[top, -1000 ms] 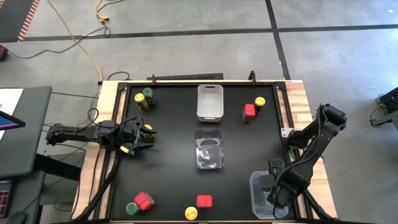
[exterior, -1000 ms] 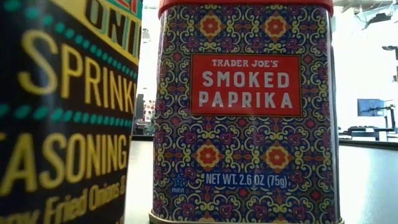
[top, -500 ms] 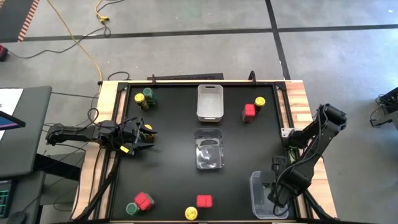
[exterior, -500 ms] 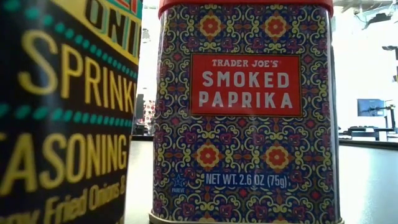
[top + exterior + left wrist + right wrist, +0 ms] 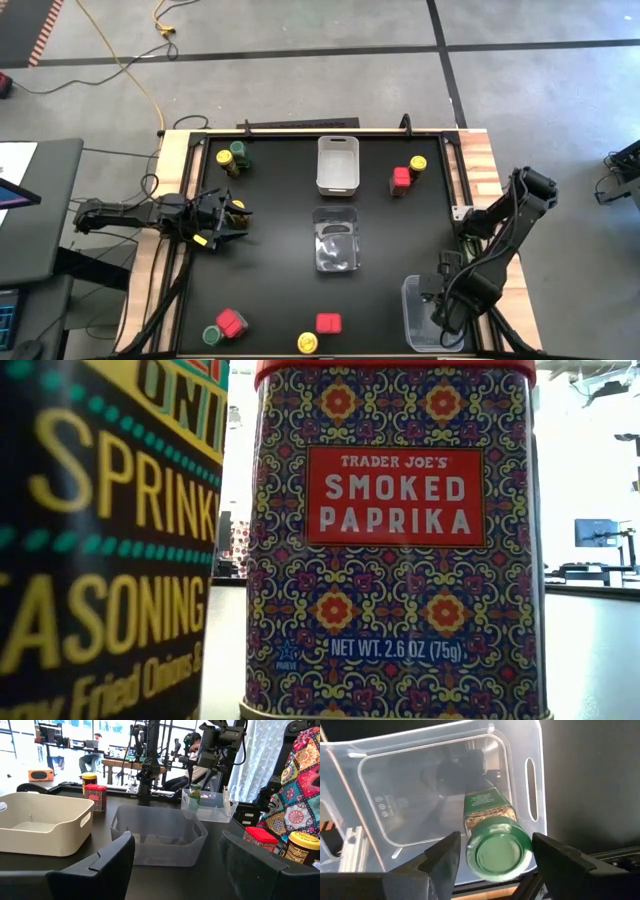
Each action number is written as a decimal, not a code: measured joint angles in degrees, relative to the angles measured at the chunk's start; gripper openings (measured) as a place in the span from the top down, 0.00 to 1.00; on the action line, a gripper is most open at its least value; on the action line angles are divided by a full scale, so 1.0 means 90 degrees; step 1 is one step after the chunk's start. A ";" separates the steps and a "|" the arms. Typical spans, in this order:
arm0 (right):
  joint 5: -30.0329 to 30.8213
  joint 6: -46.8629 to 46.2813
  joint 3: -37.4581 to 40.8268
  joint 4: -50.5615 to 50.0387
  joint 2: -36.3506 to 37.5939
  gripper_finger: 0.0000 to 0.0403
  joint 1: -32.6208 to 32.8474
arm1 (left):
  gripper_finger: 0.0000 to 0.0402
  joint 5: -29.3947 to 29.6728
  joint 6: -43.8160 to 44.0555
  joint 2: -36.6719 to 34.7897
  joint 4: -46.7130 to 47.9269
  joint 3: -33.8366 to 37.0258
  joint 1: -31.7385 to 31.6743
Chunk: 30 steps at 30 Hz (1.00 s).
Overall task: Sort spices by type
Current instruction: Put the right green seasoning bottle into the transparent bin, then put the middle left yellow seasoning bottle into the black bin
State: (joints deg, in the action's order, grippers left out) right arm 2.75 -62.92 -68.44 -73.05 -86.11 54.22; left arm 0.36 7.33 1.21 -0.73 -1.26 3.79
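Note:
A green-lidded spice jar (image 5: 499,851) stands upright in the clear bin (image 5: 420,795) at the table's near right corner; the left wrist view shows the same jar (image 5: 195,795) in that bin (image 5: 220,806). My right gripper (image 5: 497,845) points down over it, open, one finger on each side of the lid, with a gap showing on one side. My left gripper (image 5: 236,221) is open and level at the table's left edge, with nothing between its fingers (image 5: 117,857). Other spices stand in pairs around the table.
A white bin (image 5: 338,165) and a clear bin (image 5: 336,240) sit mid-table. Pairs of spices stand far left (image 5: 231,155), far right (image 5: 408,172) and near left (image 5: 223,330). A red paprika tin (image 5: 395,540) and a yellow-labelled jar (image 5: 100,540) fill the low view.
My right gripper has turned a little about its own downward line while staying over the near right bin. The green-lidded jar has stayed in the bin.

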 joint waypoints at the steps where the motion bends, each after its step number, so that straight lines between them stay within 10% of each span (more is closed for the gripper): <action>1: 0.0012 0.0008 -0.0079 -0.0083 0.0000 0.33 0.0000 | 0.31 0.0000 0.0000 0.0002 0.0002 0.0000 -0.0002; 18: 0.1759 -0.0878 -0.0631 -0.0929 0.0000 0.33 -0.0345 | 0.31 0.0000 0.0000 0.0000 0.0000 0.0000 0.0000; 25: 0.3526 -0.1046 -0.0578 0.1049 -0.0037 0.33 -0.0980 | 0.31 0.0000 0.0001 0.0002 0.0001 0.0000 -0.0001; 30: 0.3574 0.0182 -0.0578 0.2508 -0.0051 0.33 -0.1798 | 0.31 -0.0002 0.0000 0.0000 0.0002 0.0000 -0.0002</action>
State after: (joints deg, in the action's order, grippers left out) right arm 34.91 -61.27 -73.65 -50.49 -86.56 38.03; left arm 0.34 7.33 1.21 -0.71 -1.25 3.77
